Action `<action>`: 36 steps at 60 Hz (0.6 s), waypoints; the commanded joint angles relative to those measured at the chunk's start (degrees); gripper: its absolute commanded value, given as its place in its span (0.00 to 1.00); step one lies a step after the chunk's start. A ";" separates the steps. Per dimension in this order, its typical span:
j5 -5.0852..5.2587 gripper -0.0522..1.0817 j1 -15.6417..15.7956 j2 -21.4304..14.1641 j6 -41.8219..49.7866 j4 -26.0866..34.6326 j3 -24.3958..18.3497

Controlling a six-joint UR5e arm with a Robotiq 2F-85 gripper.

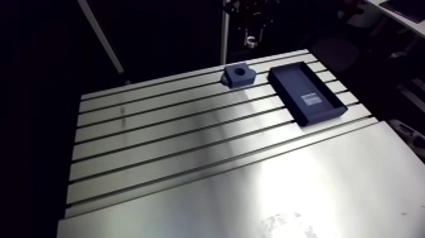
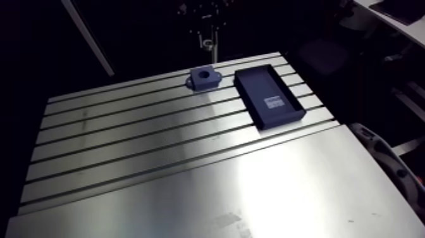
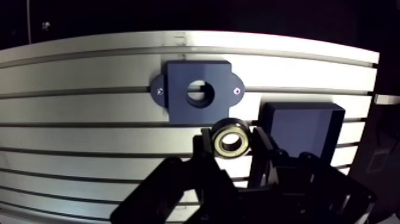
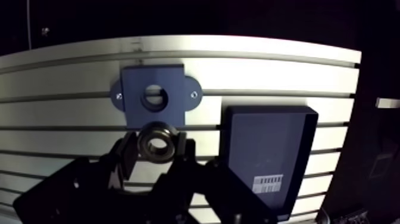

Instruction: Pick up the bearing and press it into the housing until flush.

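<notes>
Wrist view, hand (image 3: 231, 143) pinching bearing (image 3: 219, 145), blue housing (image 3: 178, 89) just ahead on slotted table (image 3: 89, 143), dark tray (image 4: 262, 143) beside it.

hand (image 3: 231, 143): matte black, two fingers (image 3: 205, 145) | fingers: slim flat pads on chunky, angular black linkages | body: broad dark block, hard edges | arm view: small dark shape with one bright metal glint

Qty: 1 bearing (image 3: 231, 143), 1 housing (image 3: 178, 108), 1 tray (image 4: 262, 146).
</notes>
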 commanded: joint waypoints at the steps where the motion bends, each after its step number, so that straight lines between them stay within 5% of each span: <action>1: 0.13 0.63 0.55 1.95 0.98 -0.20 -0.23; 36: 0.04 0.64 0.80 4.80 1.09 -2.49 0.12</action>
